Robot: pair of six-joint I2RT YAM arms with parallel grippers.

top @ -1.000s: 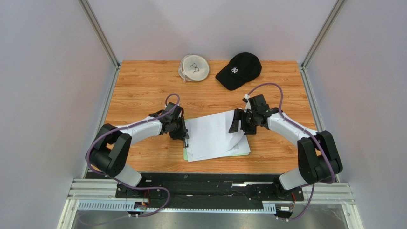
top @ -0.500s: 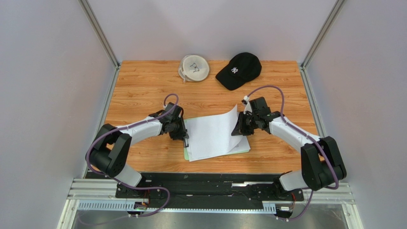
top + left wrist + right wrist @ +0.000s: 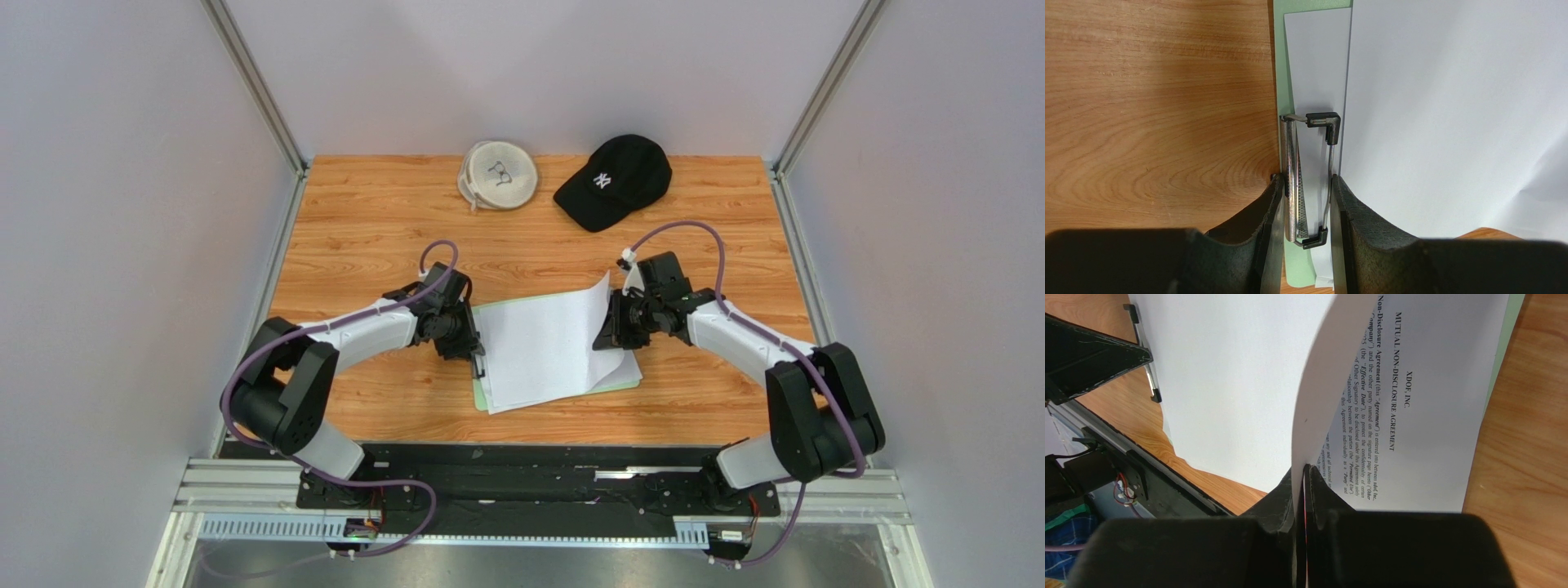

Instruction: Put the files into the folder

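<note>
A wooden table (image 3: 368, 221) seen from above, with grey walls on three sides. The folder (image 3: 1279, 61), pale mint green, lies flat in the near middle of the table, between the two arms. The files (image 3: 540, 349) cover almost all of it. Only thin green strips show along its left, near and far edges, and the white sheets reach past the near-left corner.

The left gripper (image 3: 1307, 180) is closed on the folder's metal clip (image 3: 1293, 177) at the left short end, with one finger on each side of it. The edges of the sheets lie just beside the clip's black-tipped wire.

The right gripper (image 3: 1303, 468) pinches the right edge of the top sheet (image 3: 1229, 386). This sheet curls up off the stack, blank side showing, with its far right corner raised. Under it lies a printed sheet (image 3: 1425, 404), whose heading reads "XDOF, INC." and "MUTUAL NON-DISCLOSURE AGREEMENT".

Bare wood runs all round the folder, widest toward the far edge. There sits a black cap (image 3: 620, 178) bearing a white "NY" logo (image 3: 602, 180), with a round white item (image 3: 499, 174) near its left. Both are well apart from the folder.
</note>
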